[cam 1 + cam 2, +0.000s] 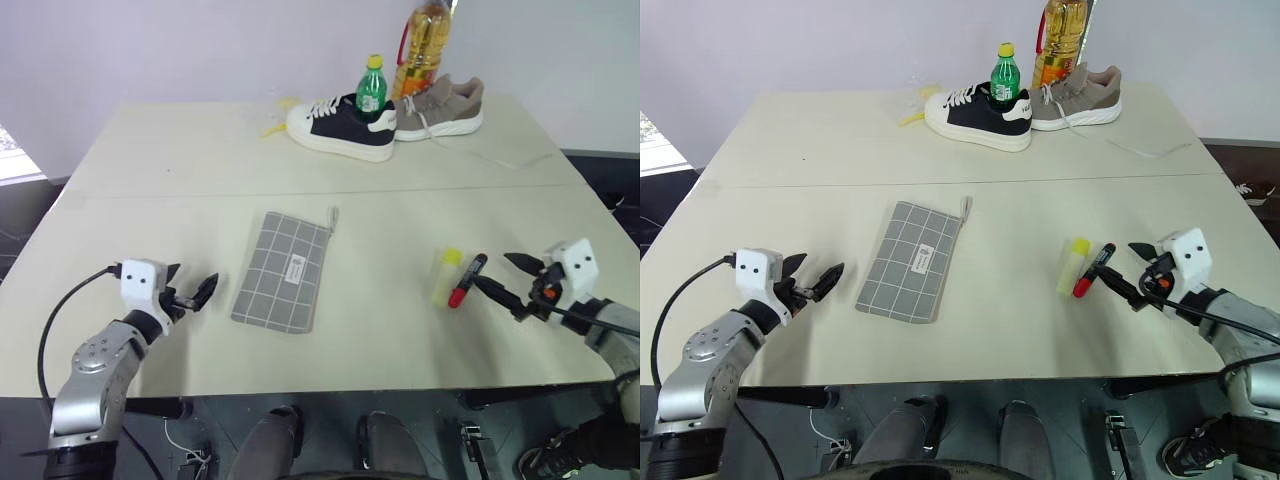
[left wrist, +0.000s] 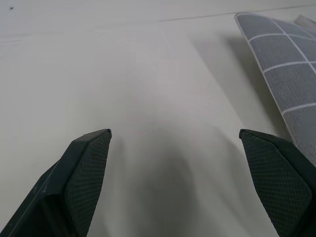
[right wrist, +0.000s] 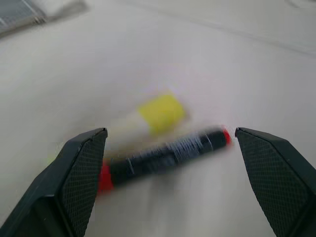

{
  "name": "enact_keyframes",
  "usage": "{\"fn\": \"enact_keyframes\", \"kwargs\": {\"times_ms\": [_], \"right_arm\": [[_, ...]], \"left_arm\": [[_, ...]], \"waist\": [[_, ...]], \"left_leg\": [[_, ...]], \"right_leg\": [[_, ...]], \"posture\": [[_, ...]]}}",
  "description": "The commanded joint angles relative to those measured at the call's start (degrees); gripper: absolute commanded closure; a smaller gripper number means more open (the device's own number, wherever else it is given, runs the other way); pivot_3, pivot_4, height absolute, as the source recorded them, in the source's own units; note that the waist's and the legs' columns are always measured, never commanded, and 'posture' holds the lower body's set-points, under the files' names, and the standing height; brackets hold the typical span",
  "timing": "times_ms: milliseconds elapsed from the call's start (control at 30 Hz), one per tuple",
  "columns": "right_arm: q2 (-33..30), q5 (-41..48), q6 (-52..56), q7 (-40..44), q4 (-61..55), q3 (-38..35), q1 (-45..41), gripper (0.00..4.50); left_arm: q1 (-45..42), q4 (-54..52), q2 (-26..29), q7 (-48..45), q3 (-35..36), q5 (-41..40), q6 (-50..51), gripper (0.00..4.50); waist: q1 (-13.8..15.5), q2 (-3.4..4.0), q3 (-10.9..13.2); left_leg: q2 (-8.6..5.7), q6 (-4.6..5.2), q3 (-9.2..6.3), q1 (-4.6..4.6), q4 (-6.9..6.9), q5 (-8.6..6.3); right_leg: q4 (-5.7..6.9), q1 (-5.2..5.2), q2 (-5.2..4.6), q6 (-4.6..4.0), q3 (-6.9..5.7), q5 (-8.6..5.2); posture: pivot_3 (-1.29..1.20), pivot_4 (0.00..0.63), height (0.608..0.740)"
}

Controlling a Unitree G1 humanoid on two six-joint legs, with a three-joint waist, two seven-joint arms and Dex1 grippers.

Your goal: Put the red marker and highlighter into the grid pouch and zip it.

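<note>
I see my left gripper (image 1: 196,288) spread wide, empty, just left of the grid pouch (image 1: 282,270) lying flat mid-table. Right gripper (image 1: 505,280) also spread, empty, near the red marker (image 1: 466,280); highlighter (image 1: 444,274) just beside it. Farther back: shoes (image 1: 345,124), bottles (image 1: 372,87).
</note>
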Motion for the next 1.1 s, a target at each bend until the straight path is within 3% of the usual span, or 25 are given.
{"fn": "enact_keyframes", "kwargs": {"times_ms": [33, 133, 200, 267, 467, 600, 733, 867, 1100], "right_arm": [[1.9, 1.5, 0.5, -0.9, -4.2, 3.8, -5.5, 0.19], [6.1, 0.9, 0.2, -2.0, -4.9, 9.5, -12.1, 0.19], [8.9, -0.7, 0.7, -4.0, -3.5, 12.6, -15.9, 0.72], [11.2, -2.9, 1.2, -4.3, -2.4, 17.7, -18.8, 1.50], [20.8, -9.8, -0.9, -4.9, 2.3, 32.5, -24.6, 4.45], [24.6, -16.0, -2.6, -8.0, 9.0, 37.8, -27.5, 4.45], [29.4, -18.7, -4.9, -10.5, 16.8, 39.2, -30.9, 4.45], [32.4, -22.3, -5.6, -12.4, 23.7, 40.5, -33.9, 4.45], [34.7, -23.2, -4.5, -12.6, 24.6, 40.1, -34.3, 4.45]], "left_arm": [[1.7, -3.7, -0.8, 1.5, 2.7, 0.0, -2.4, 0.12], [4.1, -6.0, -2.4, 2.7, 2.7, 0.8, -4.5, 0.12], [5.2, -7.2, -2.9, 3.1, 1.9, 1.8, -5.5, 0.08], [6.3, -8.5, -3.4, 3.2, 1.1, 2.8, -6.8, 0.08], [14.0, -15.6, -2.0, -2.4, 0.2, 1.6, -10.0, 0.00], [19.8, -19.9, 1.9, -6.6, -2.4, 4.4, -10.5, 0.00], [24.0, -24.1, 6.4, -8.0, -8.4, 12.4, -11.6, 0.00], [21.5, -24.4, 8.1, -5.8, -14.2, 20.6, -11.7, 0.00], [13.5, -22.2, 6.3, -1.7, -21.8, 30.3, -7.7, 0.00]], "waist": [[0.1, -0.03, 0.0], [-0.2, -0.07, 0.0], [0.0, -0.12, 0.0], [0.2, -0.12, 0.0], [-0.6, -0.21, 0.0], [-1.3, -0.16, 0.0], [-1.5, -0.16, 0.0], [-1.4, -0.07, 0.1], [-1.5, -0.04, 0.0]], "left_leg": [[0.00, 0.00, 0.00, -0.01, 0.00, 0.00], [0.09, 0.00, 0.08, 0.00, 0.00, 0.00], [0.16, -0.01, 0.09, -0.01, 0.00, -0.01], [0.20, -0.03, 0.08, 0.00, 0.00, -0.01], [0.23, -0.13, 0.08, -0.01, -0.03, -0.08], [0.25, -0.15, 0.04, 0.01, -0.03, -0.08], [0.28, -0.16, 0.05, 0.07, -0.03, -0.08], [0.35, -0.17, 0.04, 0.07, -0.04, -0.08], [0.38, -0.19, 0.02, 0.10, -0.06, -0.07]], "right_leg": [[0.00, 0.00, -0.01, -0.01, 0.00, 0.01], [-0.02, -0.04, -0.01, -0.07, -0.02, 0.05], [-0.04, -0.05, 0.00, -0.13, -0.05, 0.09], [-0.04, -0.07, 0.04, -0.16, -0.07, 0.11], [-0.11, -0.11, 0.08, -0.17, -0.07, 0.12], [-0.09, -0.13, 0.13, -0.20, -0.09, 0.13], [-0.07, -0.21, 0.17, -0.27, -0.08, 0.16], [-0.04, -0.31, 0.31, -0.29, -0.07, 0.18], [0.09, -0.37, 0.48, -0.24, -0.07, 0.21]], "posture": [[0.00, 0.150, 0.734], [0.00, 0.150, 0.734], [0.00, 0.150, 0.734], [0.00, 0.150, 0.734], [0.00, 0.150, 0.734], [0.00, 0.150, 0.734], [0.00, 0.150, 0.734], [0.00, 0.150, 0.734], [0.00, 0.150, 0.734]]}}
